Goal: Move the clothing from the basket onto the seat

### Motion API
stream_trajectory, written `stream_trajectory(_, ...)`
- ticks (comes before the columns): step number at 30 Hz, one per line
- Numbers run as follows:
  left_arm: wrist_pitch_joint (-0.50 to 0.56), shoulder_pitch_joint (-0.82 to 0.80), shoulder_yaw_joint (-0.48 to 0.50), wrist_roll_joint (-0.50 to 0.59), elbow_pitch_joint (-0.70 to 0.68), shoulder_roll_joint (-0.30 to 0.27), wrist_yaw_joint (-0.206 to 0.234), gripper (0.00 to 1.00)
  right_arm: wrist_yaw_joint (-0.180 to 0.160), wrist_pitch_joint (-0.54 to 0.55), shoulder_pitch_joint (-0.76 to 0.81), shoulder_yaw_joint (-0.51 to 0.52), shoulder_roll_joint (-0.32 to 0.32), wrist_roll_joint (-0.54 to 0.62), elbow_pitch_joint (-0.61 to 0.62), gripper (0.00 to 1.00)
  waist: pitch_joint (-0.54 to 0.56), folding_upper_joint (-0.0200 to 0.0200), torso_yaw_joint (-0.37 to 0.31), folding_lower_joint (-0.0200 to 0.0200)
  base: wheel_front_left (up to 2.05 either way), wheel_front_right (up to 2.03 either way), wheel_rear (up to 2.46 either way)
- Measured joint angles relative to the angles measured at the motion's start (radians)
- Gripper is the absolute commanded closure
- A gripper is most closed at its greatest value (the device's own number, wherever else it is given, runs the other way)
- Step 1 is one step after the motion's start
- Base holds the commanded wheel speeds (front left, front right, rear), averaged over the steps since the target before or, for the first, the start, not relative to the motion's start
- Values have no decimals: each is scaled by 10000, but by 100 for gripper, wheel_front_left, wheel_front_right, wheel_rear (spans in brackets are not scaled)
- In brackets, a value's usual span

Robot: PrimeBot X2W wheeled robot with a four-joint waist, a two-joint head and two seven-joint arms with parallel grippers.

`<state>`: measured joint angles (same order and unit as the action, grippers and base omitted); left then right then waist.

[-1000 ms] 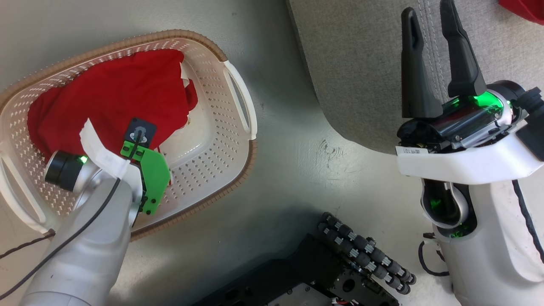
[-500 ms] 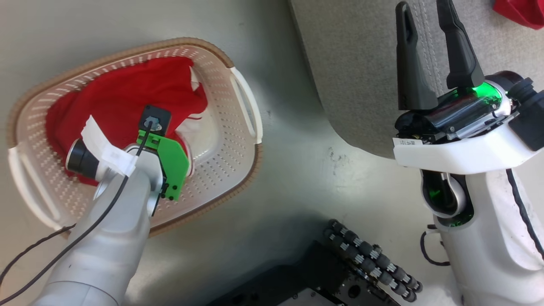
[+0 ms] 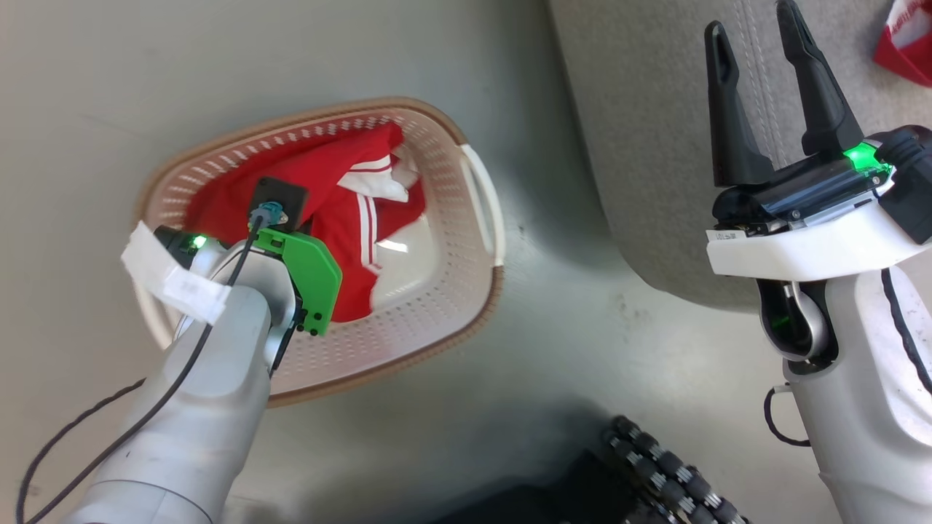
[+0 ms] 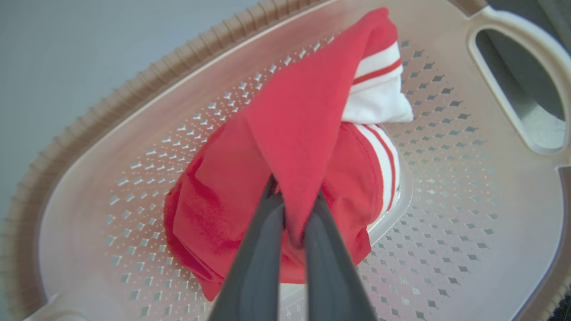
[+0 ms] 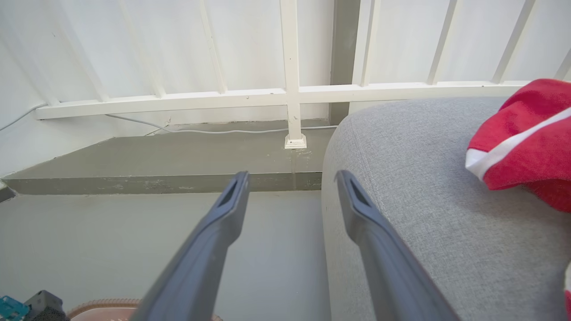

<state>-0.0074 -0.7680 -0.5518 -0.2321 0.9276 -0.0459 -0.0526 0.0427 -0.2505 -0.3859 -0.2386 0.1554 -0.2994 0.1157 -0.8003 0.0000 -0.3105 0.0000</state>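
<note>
The cream perforated basket [image 3: 477, 185] [image 4: 446, 187] with its brown rim stands on the floor at left. Red clothing [image 3: 349, 218] [image 4: 294, 125] with white stripes lies bunched inside it. My left gripper [image 4: 294, 196] is shut on a fold of this red fabric, which rises into a peak above the basket floor; in the head view my wrist hides the fingers. My right gripper [image 3: 751, 18] [image 5: 292, 176] hangs open and holds nothing, over the near edge of the grey seat [image 3: 655, 109] [image 5: 424, 200]. Another red piece [image 3: 906, 44] [image 5: 526, 138] with white trim lies on the seat.
The grey floor [image 3: 553, 342] separates basket and seat. My dark wheeled base [image 3: 670, 473] shows at the bottom. Beyond the seat are a low grey step [image 5: 156, 156], a white railing [image 5: 292, 89] and a thin cable [image 5: 200, 130] along the wall.
The head camera has shifted, so the basket sits further right and looks smaller. My left gripper has pulled the red fabric up into a bunch, exposing white-striped parts and more basket floor.
</note>
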Motion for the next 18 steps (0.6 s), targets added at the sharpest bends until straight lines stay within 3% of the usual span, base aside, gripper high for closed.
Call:
stream_trajectory(6, -744, 284, -146, -984, -667, 8, -255, 100, 0, 0, 71, 38, 40, -4, -337, 0, 677, 0, 531, 0, 0, 0, 0)
stream_trajectory(18, -1979, 1016, -407, -2401, -1588, 31, -286, 100, 0, 36, 470, 44, 192, -69, -1081, 0, 2183, 0, 1518, -1, 0, 0, 0)
